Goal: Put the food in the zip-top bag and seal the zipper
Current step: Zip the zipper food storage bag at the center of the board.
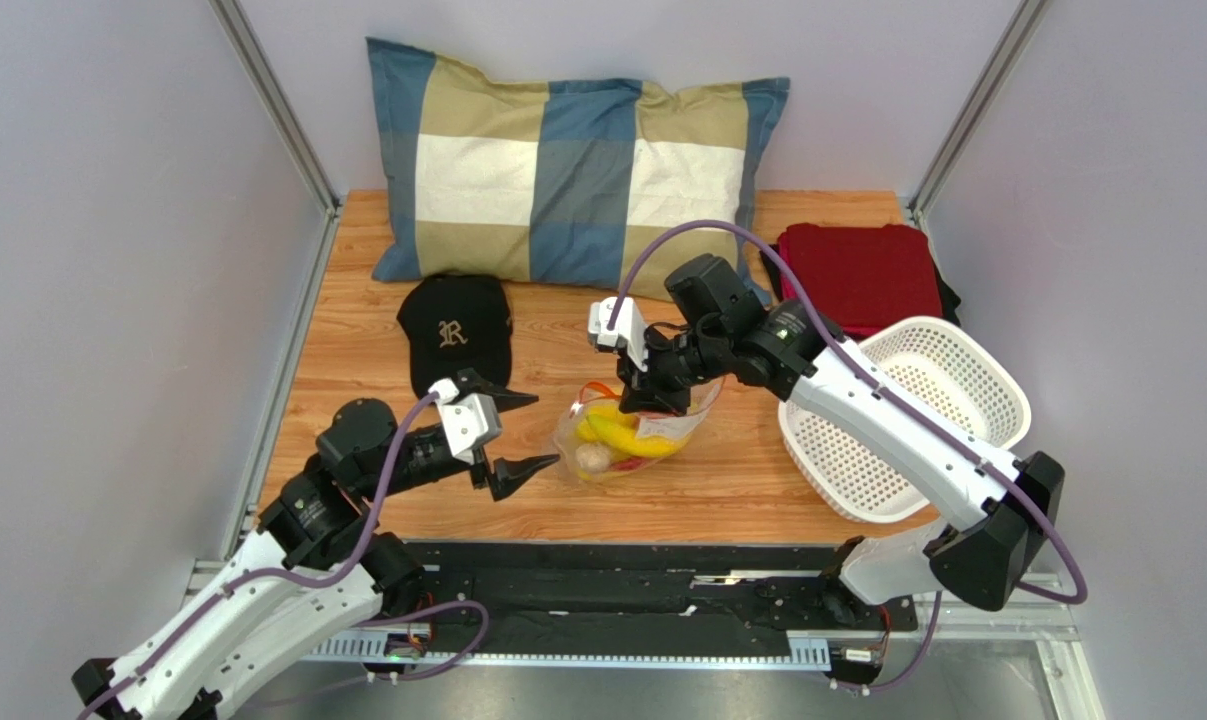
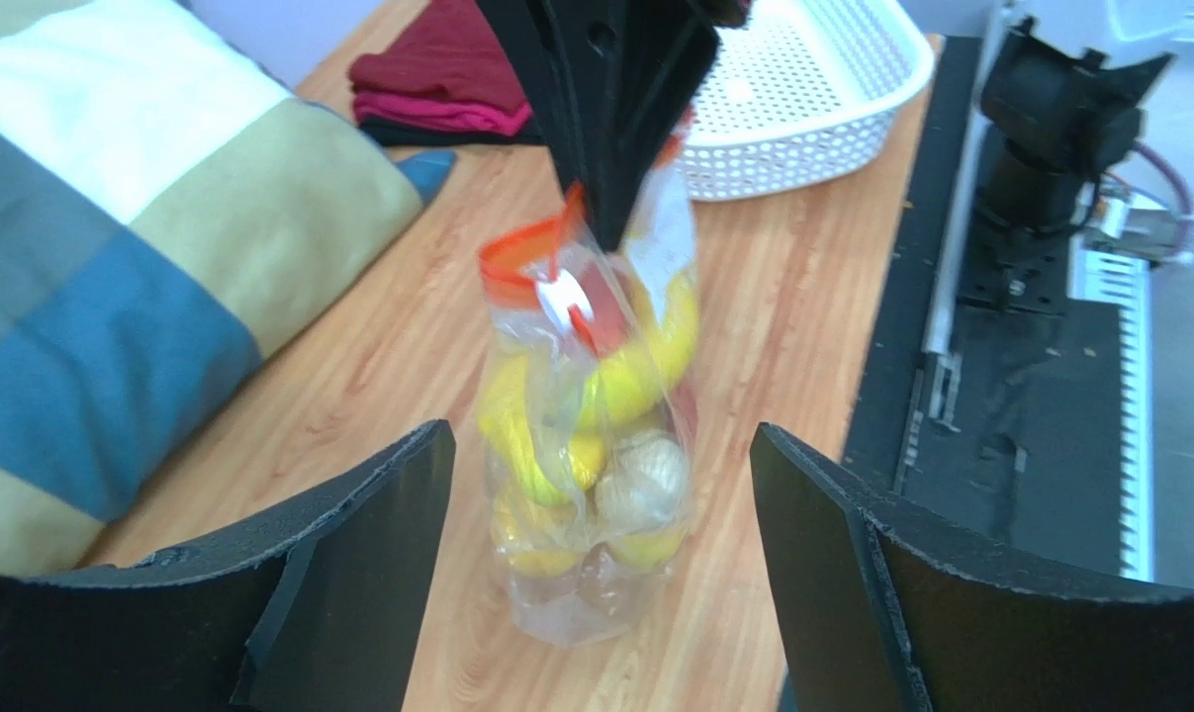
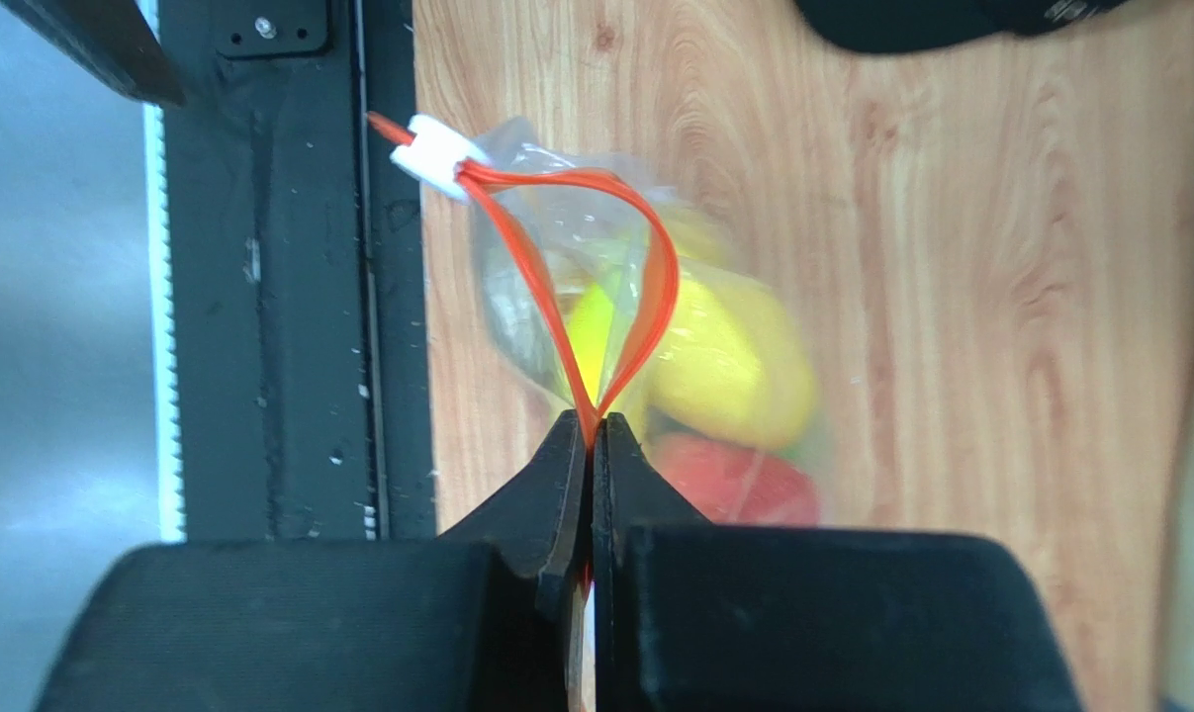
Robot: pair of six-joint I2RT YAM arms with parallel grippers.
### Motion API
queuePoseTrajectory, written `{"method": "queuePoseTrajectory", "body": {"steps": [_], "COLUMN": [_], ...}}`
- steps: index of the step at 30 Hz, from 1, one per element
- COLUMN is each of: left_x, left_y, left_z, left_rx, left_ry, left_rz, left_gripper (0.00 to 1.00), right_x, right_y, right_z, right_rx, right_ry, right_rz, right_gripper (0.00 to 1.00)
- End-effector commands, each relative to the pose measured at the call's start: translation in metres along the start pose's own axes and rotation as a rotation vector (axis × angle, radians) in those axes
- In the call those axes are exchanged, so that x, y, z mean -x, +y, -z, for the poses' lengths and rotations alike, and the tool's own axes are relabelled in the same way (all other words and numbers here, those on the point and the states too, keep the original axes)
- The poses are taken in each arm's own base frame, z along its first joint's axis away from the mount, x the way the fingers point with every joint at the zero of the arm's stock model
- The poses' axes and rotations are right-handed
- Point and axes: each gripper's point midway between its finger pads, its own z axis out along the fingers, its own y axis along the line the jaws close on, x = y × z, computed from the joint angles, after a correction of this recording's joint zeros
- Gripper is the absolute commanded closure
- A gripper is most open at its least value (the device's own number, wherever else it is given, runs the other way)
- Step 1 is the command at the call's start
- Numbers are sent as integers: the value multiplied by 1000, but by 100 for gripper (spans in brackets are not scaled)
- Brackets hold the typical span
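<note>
The zip-top bag stands upright on the wooden table, held up by its top. My right gripper is shut partway along the orange-red zipper. The strip bows open in a loop between that grip and the white slider. Inside the bag lies the food: a yellow banana, yellow pieces, a beige round piece and a red piece. My left gripper is open, pointing toward the bag from its left, not touching it.
A white perforated basket lies tilted at the right. A checked pillow sits at the back, with a black cap in front of it. Folded red cloth lies at the back right. A black rail runs along the near edge.
</note>
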Motion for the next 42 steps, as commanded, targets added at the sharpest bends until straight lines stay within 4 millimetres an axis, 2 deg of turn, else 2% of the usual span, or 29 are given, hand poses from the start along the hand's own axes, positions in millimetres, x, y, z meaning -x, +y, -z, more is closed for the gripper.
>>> {"method": "queuePoseTrajectory", "body": {"steps": [1, 3, 8, 9, 11, 15, 20, 22, 23, 25, 27, 29, 30, 31, 33, 34, 35, 37, 39, 41, 42], "left_x": [4, 6, -6, -6, -4, -2, 6, 7, 5, 4, 2, 2, 3, 5, 6, 9, 4, 9, 12, 19, 15], "left_y": [21, 26, 49, 50, 45, 45, 36, 39, 43, 46, 43, 37, 34, 32, 27, 23, 13, 1, -3, -2, -1], "left_z": [-13, -19, -34, -36, -36, -42, -48, -52, -53, -57, -57, -54, -53, -50, -46, -44, -42, -40, -42, -44, -48], "left_rx": [69, 78, 170, 177, 156, 153, 90, 95, 111, 111, 95, 70, 57, 48, 13, -9, -63, -142, -181, -190, -196], "left_ry": [-13, -13, 29, 5, -27, -78, -120, -122, -109, -85, -69, -63, -59, -63, -56, -63, -44, -47, -44, -41, -19], "left_rz": [-71, -63, -25, -34, -48, -53, -69, -70, -68, -62, -46, -33, -35, -39, -31, -42, -37, -71, -86, -71, -50], "left_gripper": [18, 19, 32, 37, 42, 58, 61, 63, 66, 80, 100, 100, 100, 100, 100, 100, 100, 100, 100, 100, 100], "right_x": [20, 23, 25, 24, 26, 29, 33, 33, 34, 35, 35, 30, 26, 21, 16, 16, 18, 34, 51, 65, 69], "right_y": [1, 0, 0, -1, 1, 0, -2, -1, 0, 1, 1, 0, -1, -8, -15, -29, -35, -43, -41, -31, -23], "right_z": [-1, -2, -4, -4, -3, -2, 2, 1, 2, 2, 4, 7, 9, 12, 22, 32, 38, 51, 56, 60, 60], "right_rx": [1, -4, -1, -2, 9, 38, 75, 87, 93, 102, 103, 89, 80, 61, 33, -5, -28, -63, -53, -5, 25], "right_ry": [-40, -38, -41, -40, -46, -63, -77, -71, -76, -78, -78, -65, -55, -47, -46, -62, -75, -128, -177, -218, -227], "right_rz": [-180, -230, -260, -270, -301, -364, -428, -439, -441, -442, -430, -414, -394, -389, -353, -303, -281, -177, -110, -44, -13], "right_gripper": [100, 100, 100, 100, 100, 100, 100, 100, 100, 100, 100, 100, 97, 81, 60, 40, 31, 23, 23, 21, 20]}}
